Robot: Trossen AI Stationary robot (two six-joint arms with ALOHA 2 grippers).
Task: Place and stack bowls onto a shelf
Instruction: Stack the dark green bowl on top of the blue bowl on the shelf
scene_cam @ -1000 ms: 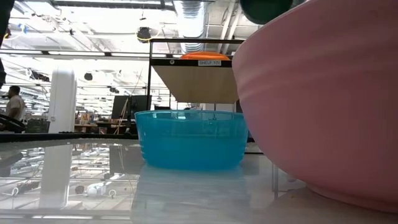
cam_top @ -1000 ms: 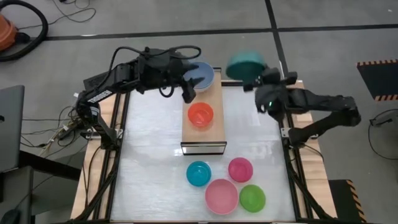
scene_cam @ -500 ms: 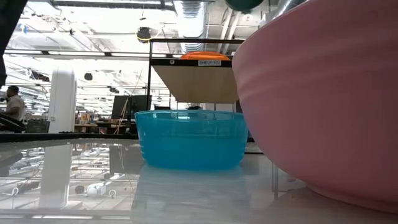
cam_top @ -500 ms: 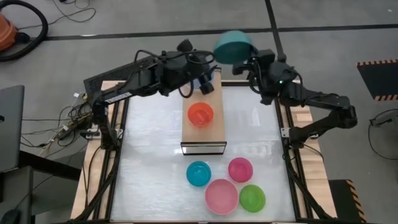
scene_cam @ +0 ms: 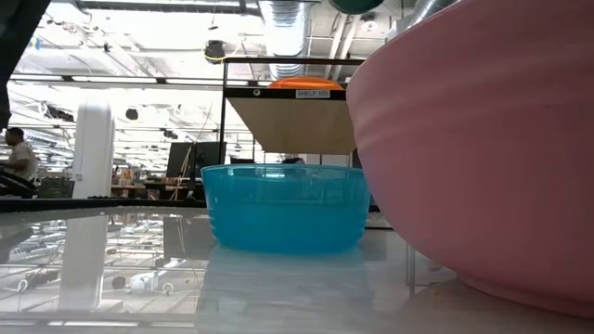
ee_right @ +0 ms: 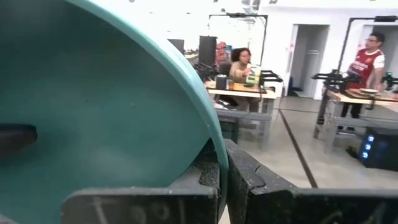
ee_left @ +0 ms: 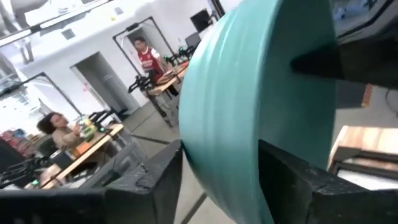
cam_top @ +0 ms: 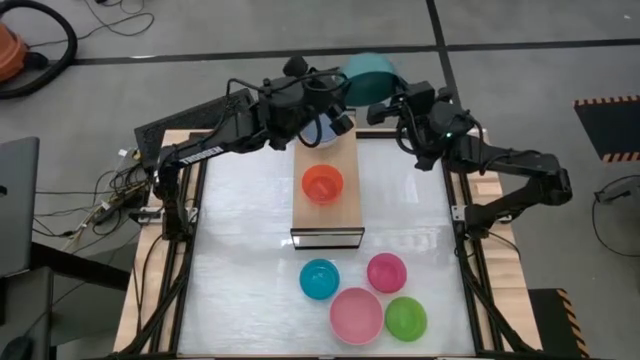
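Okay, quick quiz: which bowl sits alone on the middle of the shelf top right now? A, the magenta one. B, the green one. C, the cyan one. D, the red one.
D: the high view shows the red bowl on the shelf, while the cyan bowl, magenta bowl and green bowl sit on the table in front of it.

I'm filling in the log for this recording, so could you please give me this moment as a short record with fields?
shelf: mid-table, pale wood top
on shelf: red bowl; another bowl at the far end, mostly hidden by the left arm
held: teal bowl, tilted on edge above the shelf's far end
right end effector: shut on the teal bowl's rim
left end effector: beside the teal bowl, open
on table, near side: cyan bowl, magenta bowl, pink bowl, green bowl
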